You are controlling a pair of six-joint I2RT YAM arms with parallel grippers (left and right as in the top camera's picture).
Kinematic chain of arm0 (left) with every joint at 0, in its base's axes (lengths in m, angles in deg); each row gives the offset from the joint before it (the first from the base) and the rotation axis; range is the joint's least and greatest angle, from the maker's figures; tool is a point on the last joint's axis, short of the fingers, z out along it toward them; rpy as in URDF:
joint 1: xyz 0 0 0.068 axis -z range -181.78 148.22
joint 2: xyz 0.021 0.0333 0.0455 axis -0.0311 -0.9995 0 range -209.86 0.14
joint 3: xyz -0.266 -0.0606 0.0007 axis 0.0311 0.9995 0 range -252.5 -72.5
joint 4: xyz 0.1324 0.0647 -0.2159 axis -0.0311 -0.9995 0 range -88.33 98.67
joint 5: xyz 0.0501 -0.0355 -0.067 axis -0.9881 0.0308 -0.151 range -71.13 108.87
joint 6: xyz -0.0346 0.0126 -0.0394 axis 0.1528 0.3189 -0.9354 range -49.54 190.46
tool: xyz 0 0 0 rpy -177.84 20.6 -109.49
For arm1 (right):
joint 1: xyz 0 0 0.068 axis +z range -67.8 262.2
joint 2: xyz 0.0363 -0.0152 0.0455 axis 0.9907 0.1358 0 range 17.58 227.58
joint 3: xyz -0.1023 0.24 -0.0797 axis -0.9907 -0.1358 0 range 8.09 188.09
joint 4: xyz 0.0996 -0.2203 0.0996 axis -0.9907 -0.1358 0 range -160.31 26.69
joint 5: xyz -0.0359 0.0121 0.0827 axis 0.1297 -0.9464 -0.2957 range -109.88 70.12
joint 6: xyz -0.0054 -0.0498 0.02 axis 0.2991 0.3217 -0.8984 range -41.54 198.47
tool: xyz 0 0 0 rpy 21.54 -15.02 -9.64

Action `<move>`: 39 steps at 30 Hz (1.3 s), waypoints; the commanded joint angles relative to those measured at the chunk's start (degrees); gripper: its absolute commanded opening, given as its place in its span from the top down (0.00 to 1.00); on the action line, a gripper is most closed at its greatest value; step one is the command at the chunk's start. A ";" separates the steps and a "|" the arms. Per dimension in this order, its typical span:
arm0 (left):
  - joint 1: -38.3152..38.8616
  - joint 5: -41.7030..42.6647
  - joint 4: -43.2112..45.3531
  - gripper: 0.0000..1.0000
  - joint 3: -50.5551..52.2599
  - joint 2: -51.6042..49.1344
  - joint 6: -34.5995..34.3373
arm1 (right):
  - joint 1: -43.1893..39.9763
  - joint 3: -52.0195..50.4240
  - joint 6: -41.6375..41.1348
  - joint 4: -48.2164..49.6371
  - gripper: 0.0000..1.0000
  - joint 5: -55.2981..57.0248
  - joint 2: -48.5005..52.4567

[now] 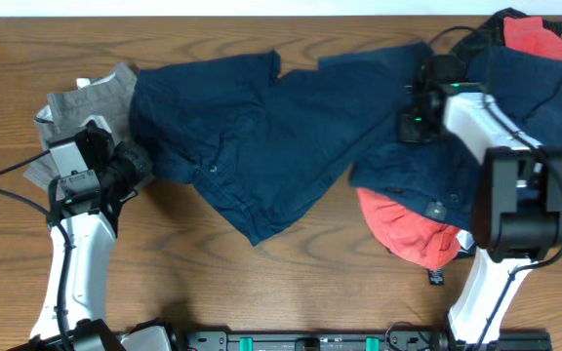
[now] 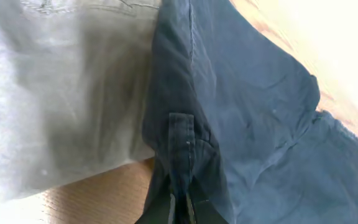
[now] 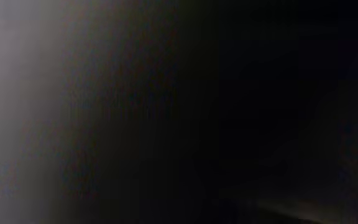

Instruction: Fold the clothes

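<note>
Left hand [image 2: 180, 210] is clenched on the waistband edge of the navy shorts [image 1: 252, 146], just below a belt loop [image 2: 181, 134]. My dark fingers [image 2: 163, 213] sit at the bottom centre of the wrist view with navy cloth pinched between them. Seen from overhead, this grip is at the left edge of the shorts, left of frame centre.

The shorts lie spread and rumpled across the middle of the counter [image 1: 261, 292], one corner reaching toward the lower centre. At the upper left lies a grey garment [image 1: 91, 97]; the navy edge overlaps it.

Right hand [image 1: 420, 93] is at the upper right, down against a heap of clothes: a second navy piece [image 1: 525, 97] lying over a red garment [image 1: 408, 229]. My right wrist view is almost black, so I cannot tell whether that hand is clenched or released.
</note>
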 commanded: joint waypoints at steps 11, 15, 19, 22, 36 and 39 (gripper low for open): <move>0.37 -0.31 -0.22 0.94 -0.48 -0.02 1.92 | -29.64 -2.95 -10.69 -7.13 0.93 22.51 -1.66; 0.39 -0.28 -0.74 0.94 -0.48 -0.02 1.92 | -33.66 -2.91 -10.10 -4.85 0.91 17.40 -7.19; 0.42 -0.28 -1.97 0.94 -0.48 -0.02 1.95 | -34.07 -2.91 -3.28 -2.99 0.89 4.70 -11.10; 0.42 -0.28 -3.41 0.94 -0.48 -0.02 1.97 | -32.09 -2.91 3.82 -4.13 0.84 -7.61 -13.94; -0.24 -4.79 -6.25 0.39 -0.48 0.42 11.17 | -8.61 -2.93 11.15 -9.46 0.58 -17.86 -19.04; -0.98 -10.19 -5.77 0.10 -0.48 0.79 11.93 | -5.25 -2.93 10.36 -10.10 0.57 -15.32 -19.06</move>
